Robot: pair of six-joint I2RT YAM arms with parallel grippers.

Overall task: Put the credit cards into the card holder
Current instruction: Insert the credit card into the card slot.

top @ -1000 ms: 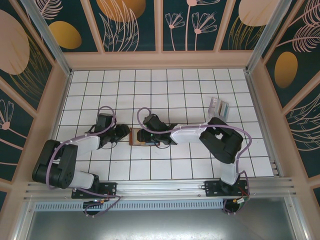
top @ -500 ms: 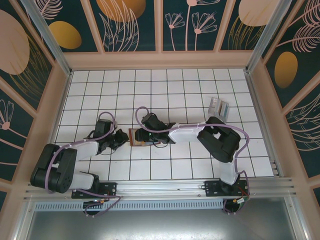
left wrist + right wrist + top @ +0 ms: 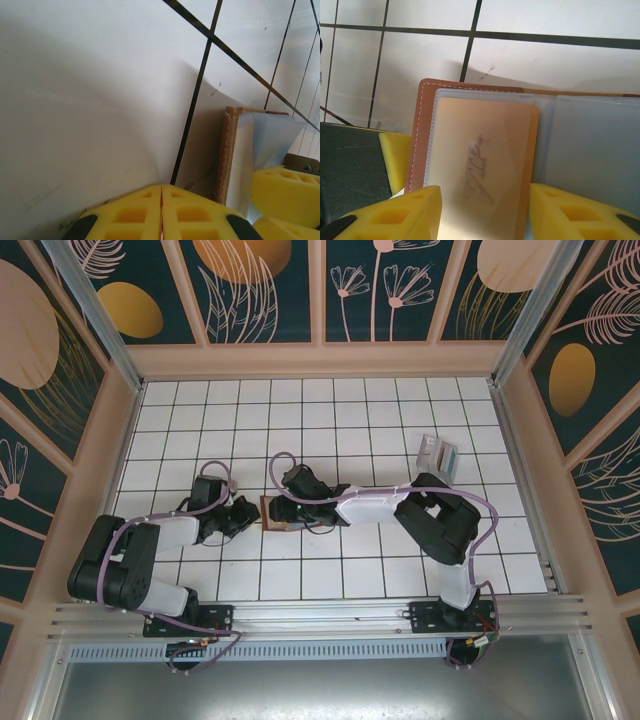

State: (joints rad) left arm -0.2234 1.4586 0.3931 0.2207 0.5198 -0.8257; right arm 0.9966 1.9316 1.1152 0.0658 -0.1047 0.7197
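One stitched leather card holder [image 3: 421,130] lies open.

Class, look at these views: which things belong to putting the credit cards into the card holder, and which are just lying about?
Part of the job:
- card holder, lying open
- card marked VIP, at its clear sleeve
- left gripper
- right gripper

Just lying about:
- striped packet, far right on the tiled table

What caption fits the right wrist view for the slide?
Right pincer straddling the open brown card holder, clear sleeves exposed, on the white tiled table.
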